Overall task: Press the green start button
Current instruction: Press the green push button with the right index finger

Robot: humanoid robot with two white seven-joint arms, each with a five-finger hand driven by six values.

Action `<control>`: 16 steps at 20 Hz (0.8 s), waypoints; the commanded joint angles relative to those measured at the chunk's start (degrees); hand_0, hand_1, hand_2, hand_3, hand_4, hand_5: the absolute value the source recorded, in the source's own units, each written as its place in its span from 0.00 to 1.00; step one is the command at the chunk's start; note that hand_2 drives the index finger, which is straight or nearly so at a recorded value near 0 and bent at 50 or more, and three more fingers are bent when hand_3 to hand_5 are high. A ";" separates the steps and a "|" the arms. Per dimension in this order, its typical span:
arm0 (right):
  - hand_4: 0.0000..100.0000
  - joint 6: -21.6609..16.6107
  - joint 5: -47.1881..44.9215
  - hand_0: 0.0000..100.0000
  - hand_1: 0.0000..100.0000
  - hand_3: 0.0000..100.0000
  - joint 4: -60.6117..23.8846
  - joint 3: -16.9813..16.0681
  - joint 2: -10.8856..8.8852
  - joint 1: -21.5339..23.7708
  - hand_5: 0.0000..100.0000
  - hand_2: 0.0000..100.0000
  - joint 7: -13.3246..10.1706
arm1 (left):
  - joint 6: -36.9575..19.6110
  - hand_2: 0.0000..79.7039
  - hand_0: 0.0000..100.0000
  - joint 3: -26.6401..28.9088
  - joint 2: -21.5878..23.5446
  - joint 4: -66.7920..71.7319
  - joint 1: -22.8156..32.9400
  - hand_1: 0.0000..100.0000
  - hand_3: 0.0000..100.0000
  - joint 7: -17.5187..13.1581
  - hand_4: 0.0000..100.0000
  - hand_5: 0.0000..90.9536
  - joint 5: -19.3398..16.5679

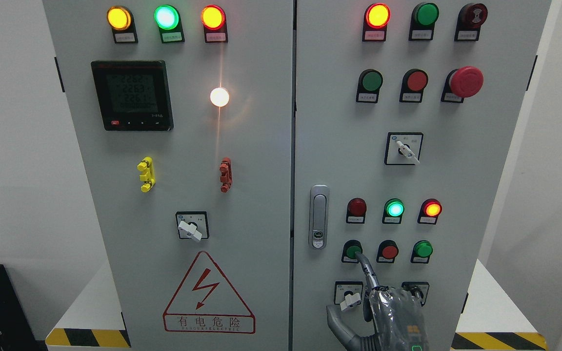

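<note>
Head view, looking straight at a grey two-door control cabinet (261,195). On the left door there's a row of lit lamps up top (amber, green, red), a digital meter (131,95) below them, a bright white light (219,96), a yellow handle (146,174) and a red handle (225,174), then a rotary switch (192,225) and the red lightning warning triangle (208,293) under that.

On the right door there's the door latch (318,216), more lamps and buttons, and a big red mushroom stop button (466,81) near the top right. The green start button (353,250) sits in the lower row of three, leftmost, just right of the latch. The right hand (388,312) comes up from the bottom edge, with its index finger (365,267) stuck out and the tip touching that green button. The other fingers look curled in, holding nothing. There's no left arm anywhere in the shot.
</note>
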 commanded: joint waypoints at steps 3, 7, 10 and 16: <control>0.93 0.07 -0.04 0.28 0.32 0.97 3.32 -0.42 0.06 -1.27 1.00 0.00 0.10 | 0.02 0.00 0.12 0.00 0.00 1.67 -1.58 0.56 0.00 -0.02 0.00 0.00 0.00; 0.93 0.07 -0.04 0.28 0.32 0.97 3.58 -0.42 0.06 -1.45 1.00 0.00 0.10 | 0.02 0.00 0.12 0.00 0.00 1.67 -1.58 0.56 0.00 -0.02 0.00 0.00 0.00; 0.92 0.16 -0.04 0.28 0.32 0.97 3.49 -0.42 0.06 -1.45 1.00 0.00 0.10 | 0.02 0.00 0.12 0.00 0.00 1.67 -1.58 0.56 0.00 -0.02 0.00 0.00 0.00; 0.92 0.16 -0.04 0.28 0.32 0.97 3.32 -0.42 0.06 -1.45 1.00 0.00 0.19 | 0.02 0.00 0.12 0.00 0.00 1.67 -1.58 0.56 0.00 -0.02 0.00 0.00 0.09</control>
